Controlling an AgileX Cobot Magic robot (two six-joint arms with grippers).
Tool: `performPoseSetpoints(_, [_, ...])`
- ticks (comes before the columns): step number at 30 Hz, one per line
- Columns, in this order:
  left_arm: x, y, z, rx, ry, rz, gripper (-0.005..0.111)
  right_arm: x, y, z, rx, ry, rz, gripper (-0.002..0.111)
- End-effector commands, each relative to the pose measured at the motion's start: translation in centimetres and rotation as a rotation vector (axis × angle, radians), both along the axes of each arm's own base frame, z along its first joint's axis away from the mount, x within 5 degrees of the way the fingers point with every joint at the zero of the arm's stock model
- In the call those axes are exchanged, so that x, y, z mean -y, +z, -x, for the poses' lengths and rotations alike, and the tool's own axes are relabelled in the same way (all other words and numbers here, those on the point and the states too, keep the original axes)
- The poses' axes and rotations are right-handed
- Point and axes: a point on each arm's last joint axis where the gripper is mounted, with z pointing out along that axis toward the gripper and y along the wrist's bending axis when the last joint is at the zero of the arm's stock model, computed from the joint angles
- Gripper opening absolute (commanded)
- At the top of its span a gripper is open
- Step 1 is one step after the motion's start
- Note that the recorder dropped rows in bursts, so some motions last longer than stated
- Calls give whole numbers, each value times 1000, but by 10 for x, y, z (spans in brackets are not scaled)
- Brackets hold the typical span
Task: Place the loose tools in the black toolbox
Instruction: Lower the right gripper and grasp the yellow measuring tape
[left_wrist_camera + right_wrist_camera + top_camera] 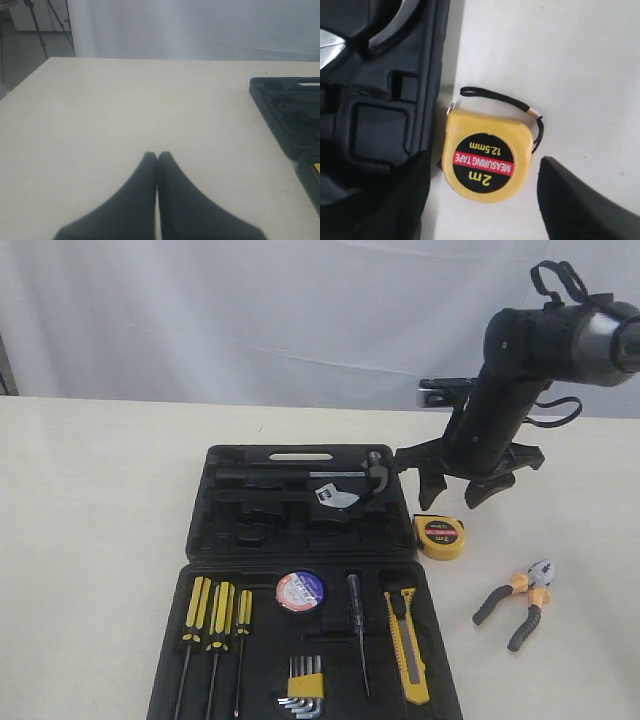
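Observation:
The black toolbox (200, 530) lies open on the table, lid half at the back. In its front half rest the black tape roll (300, 590) and the yellow-black utility knife (407, 645). A yellow tape measure (439, 537) lies on the table against the box's right edge. My right gripper (455, 498) hangs open just above and behind it; in the right wrist view the tape measure (485, 157) sits between the spread fingers of the gripper (485, 220), untouched, beside the toolbox (380, 100). Black-orange pliers (515, 602) lie further right. My left gripper (157, 155) is shut and empty over bare table, left of the toolbox (285, 110).
Three yellow-black screwdrivers (215, 615), a hex key set (305, 680) and a thin dark driver (357, 630) lie in the box's front half. A wrench and hammer (335, 495) sit in the lid half. A white curtain hangs behind the table.

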Motion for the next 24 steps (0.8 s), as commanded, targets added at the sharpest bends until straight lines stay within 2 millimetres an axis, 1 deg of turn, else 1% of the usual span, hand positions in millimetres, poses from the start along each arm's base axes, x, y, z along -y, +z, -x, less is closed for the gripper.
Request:
performPoseSetpoints(1, [0, 0, 0, 5, -3, 5, 0, 4, -8, -5, 16, -8, 13, 60])
performPoseSetpoints(6, [0, 0, 0, 5, -3, 5, 0, 4, -18, -7, 7, -8, 12, 60])
performPoseSetpoints(9, [0, 0, 0, 5, -3, 5, 0, 5, -20, -8, 19, -4, 15, 61])
performPoseSetpoints(14, [0, 0, 0, 5, -3, 5, 0, 5, -19, -9, 23, -4, 16, 72])
performPoseSetpoints(24, [0, 0, 0, 5, -3, 5, 0, 4, -20, -7, 4, -5, 12, 72])
